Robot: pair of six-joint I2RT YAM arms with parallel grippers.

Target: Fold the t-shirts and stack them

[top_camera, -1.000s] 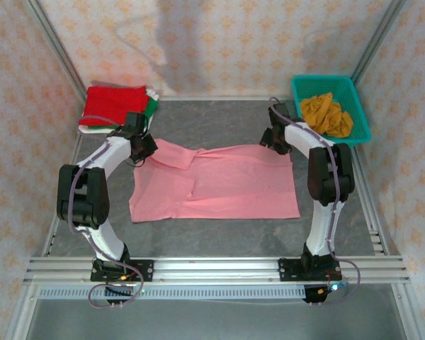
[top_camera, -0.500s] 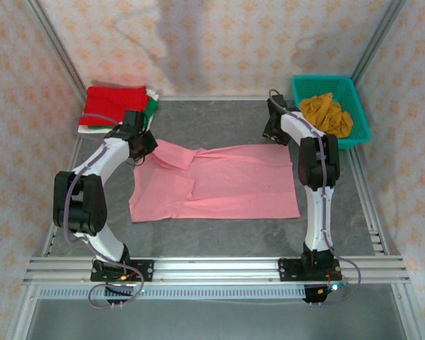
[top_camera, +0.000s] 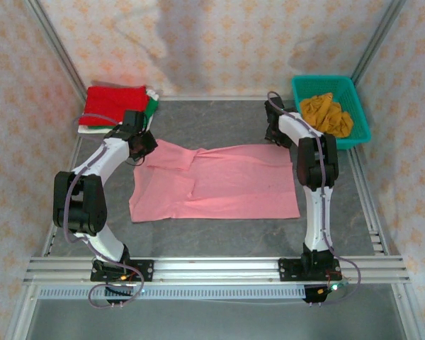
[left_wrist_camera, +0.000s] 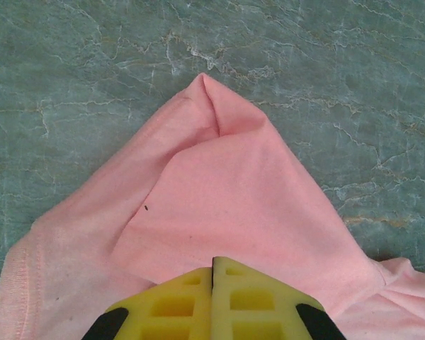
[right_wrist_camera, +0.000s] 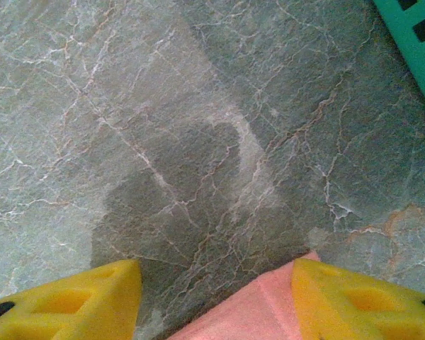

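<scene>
Mid-table: pink shirt (top_camera: 216, 188), spread flat, its far-left sleeve loose under the left gripper (left_wrist_camera: 212, 263), fingers together above the cloth; we judged the fold best made by carrying that sleeve low toward the middle. At the far-right corner the right gripper (right_wrist_camera: 216, 283) stood fingers apart astride the hem, holding nothing; we reckoned it should close there first so both corners travel together. Beyond: folded stack (top_camera: 115, 105) far left, mustard shirt (top_camera: 327, 115) in the basket (top_camera: 324, 78) far right.
</scene>
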